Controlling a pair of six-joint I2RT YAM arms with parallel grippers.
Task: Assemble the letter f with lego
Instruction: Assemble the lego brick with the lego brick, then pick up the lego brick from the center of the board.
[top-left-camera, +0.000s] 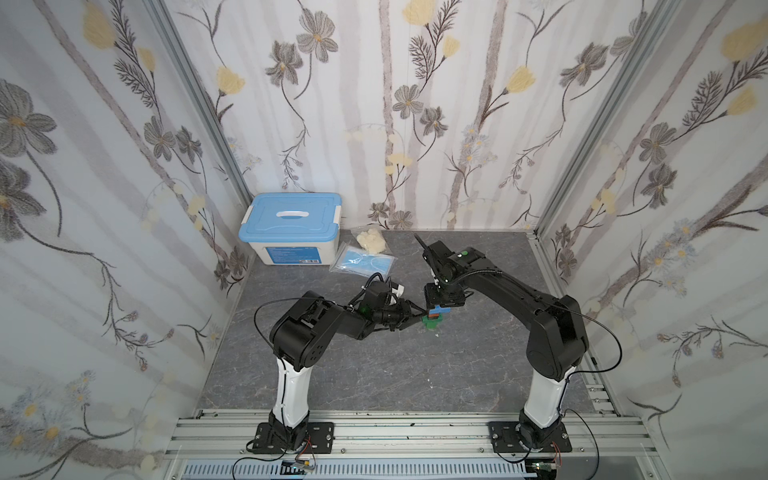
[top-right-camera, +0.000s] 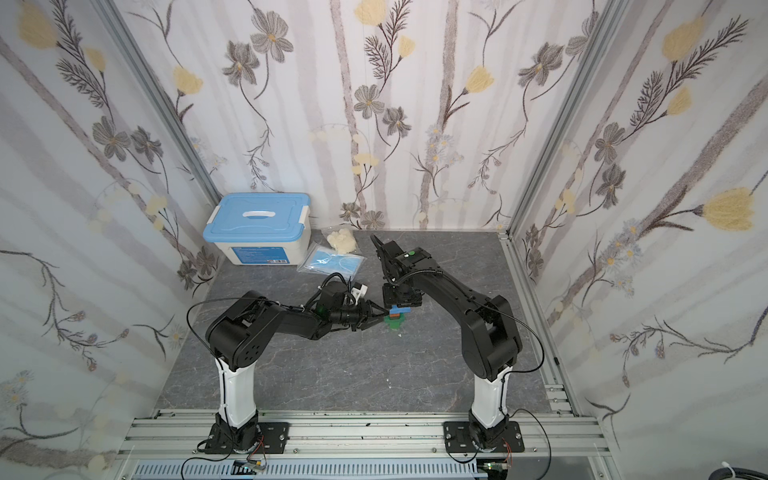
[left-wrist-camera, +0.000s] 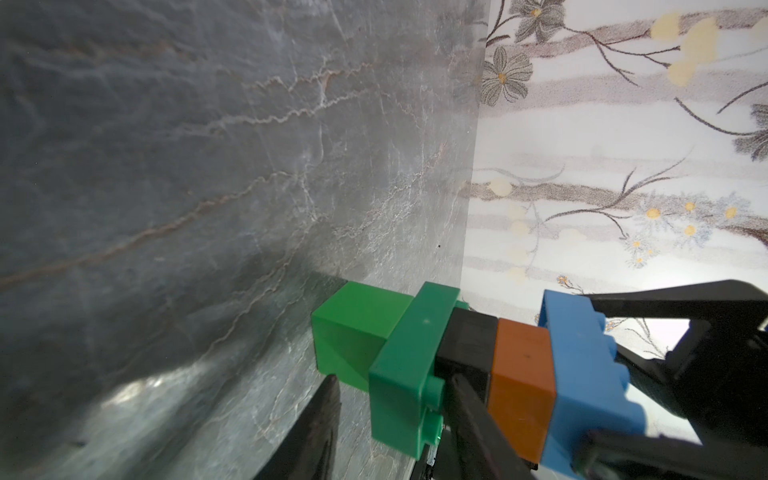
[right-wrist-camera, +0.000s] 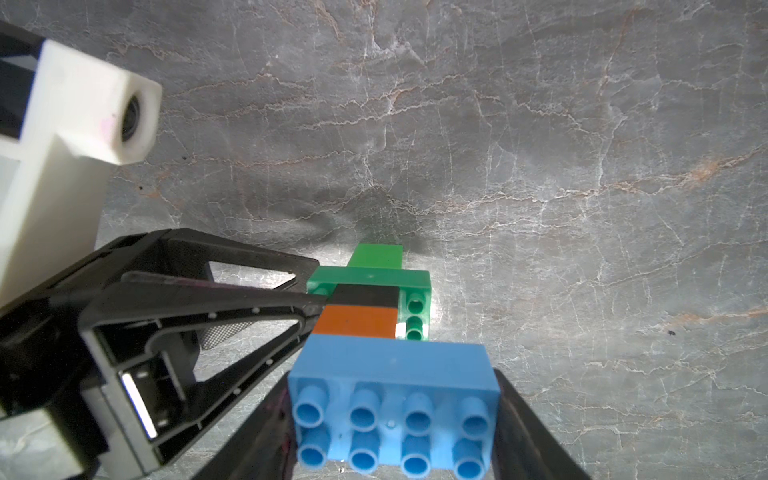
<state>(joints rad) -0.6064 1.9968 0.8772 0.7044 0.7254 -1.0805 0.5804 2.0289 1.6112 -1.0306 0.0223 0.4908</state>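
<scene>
The letter f stands upright on the grey table near the middle in both top views, also. From the table up it shows a green stem, a wider green brick, a black brick, an orange brick and a blue bar. My right gripper comes from above, shut on the blue bar's two ends. My left gripper reaches in from the left. Its fingers straddle the green brick's overhanging end, with a gap showing beside one finger.
A white box with a blue lid stands at the back left. Beside it lie a clear bag of blue masks and a bag of cream pieces. Flowered walls close three sides; a metal rail runs along the front.
</scene>
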